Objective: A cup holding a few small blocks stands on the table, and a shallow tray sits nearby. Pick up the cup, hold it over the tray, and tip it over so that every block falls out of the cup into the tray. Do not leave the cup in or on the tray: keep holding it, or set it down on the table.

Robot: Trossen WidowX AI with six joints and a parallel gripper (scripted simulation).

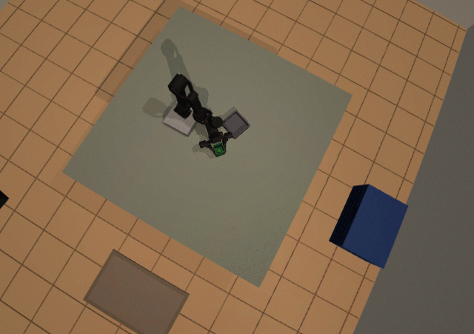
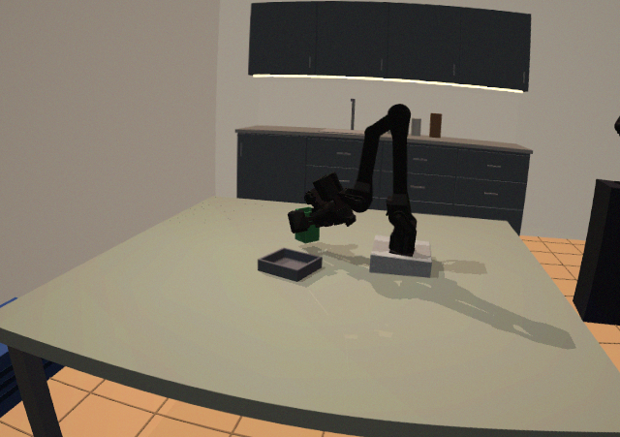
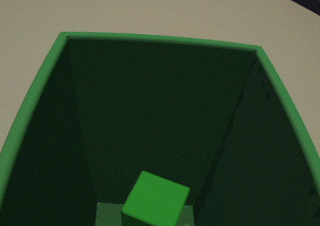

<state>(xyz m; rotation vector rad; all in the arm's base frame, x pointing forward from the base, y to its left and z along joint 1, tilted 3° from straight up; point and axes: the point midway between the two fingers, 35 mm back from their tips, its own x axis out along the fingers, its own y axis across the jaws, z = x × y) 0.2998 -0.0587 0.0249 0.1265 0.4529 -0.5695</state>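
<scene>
A black robot arm [image 1: 200, 115] [image 2: 399, 167] grips a green cup [image 1: 219, 147] [image 2: 307, 234] [image 3: 150, 38] in its gripper [image 1: 218, 144] [image 2: 303, 218], the fingers closed on the cup's sides, near a shallow gray tray [image 1: 235, 124] [image 2: 290, 274] on the table [image 1: 267, 169] [image 2: 280, 352]. The exterior view shows the cup upright and the tray's low walls, but hides the cup's interior. Only the wrist view looks deep inside, where a bright green block [image 3: 156, 198] sits near the bottom; that frame leaves out the tray. From the top, the cup appears beside the tray, outside its rim.
</scene>
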